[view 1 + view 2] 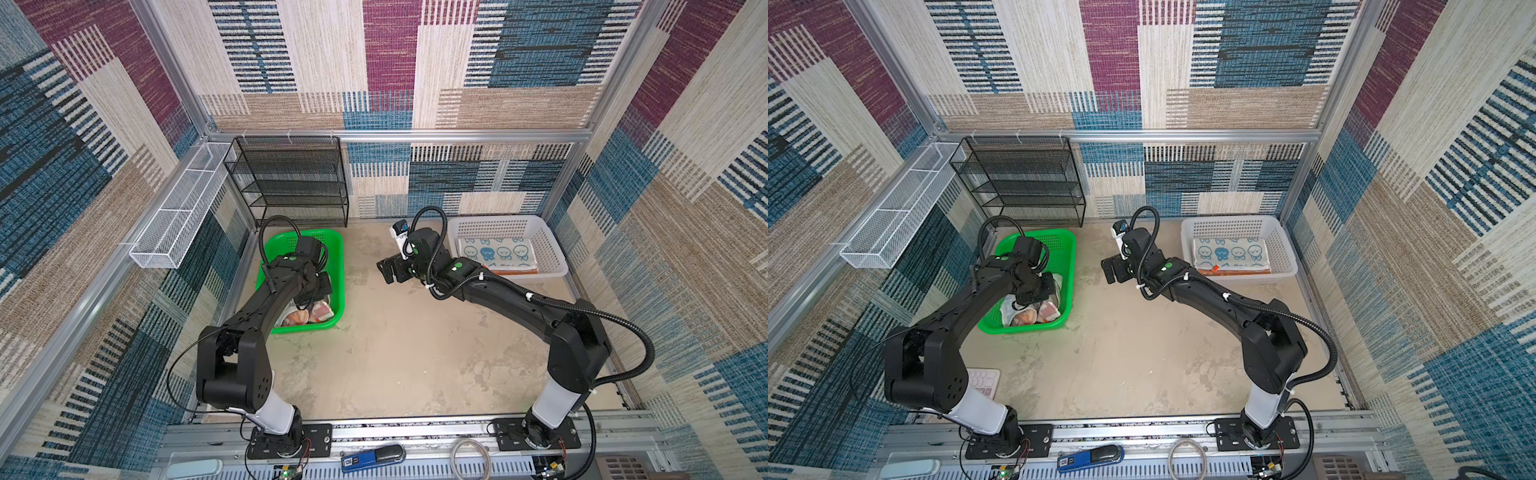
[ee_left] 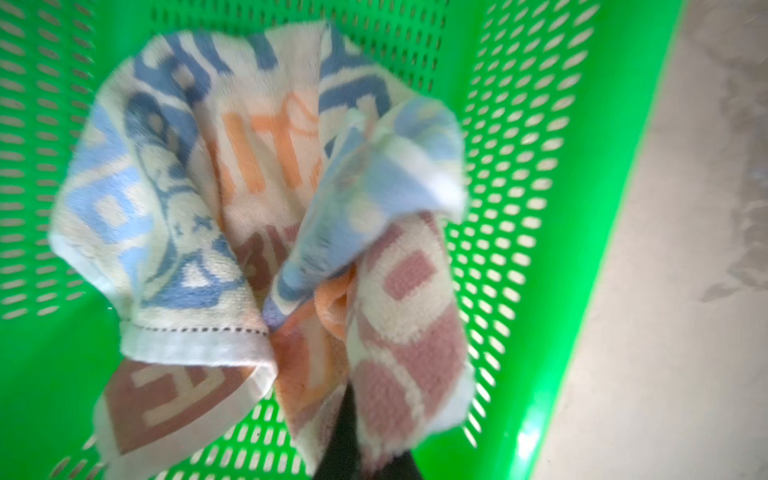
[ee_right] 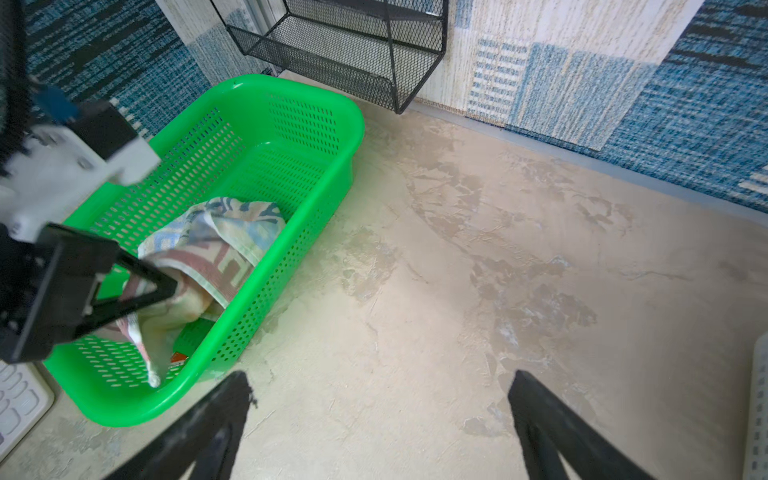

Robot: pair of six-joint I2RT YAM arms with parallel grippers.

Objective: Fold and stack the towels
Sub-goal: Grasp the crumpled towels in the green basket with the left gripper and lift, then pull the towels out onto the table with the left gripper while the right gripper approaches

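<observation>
**A:** How does the left tool (image 3: 153,289) stand?

**B:** Its jaws are together, clamped on a bunch of the whitish towel (image 2: 249,187). In the left wrist view the cloth gathers into folds that run down to the dark fingers, which it mostly hides.

**A:** And where is that towel?

**B:** Inside the green basket (image 3: 291,95), crumpled, not folded. Blue, orange and reddish-brown lettering shows on its folds. In the right wrist view one corner trails down to the basket floor. In both top views the left arm reaches down into the basket and covers much of the cloth.

**A:** The right tool (image 3: 380,390)?

**B:** Jaws wide apart, nothing between them. It hangs over bare desk (image 1: 415,353), between the two baskets, and touches neither.

**A:** Two baskets?

**B:** The green one sits at the left side of the desk, just in front of the black mesh rack (image 1: 291,183). The white basket (image 1: 552,249) sits at the far right corner. In it lies a blue-printed towel (image 1: 494,251), folded flat, with rows of rabbit faces on top. Under it, only the edge of an orange towel (image 1: 513,272) shows, so the two are stacked.

**A:** Anything else near the arms?

**B:** A pale calculator (image 1: 984,382) lies on the desk beside the left arm's base, partly hidden by the arm.
</observation>
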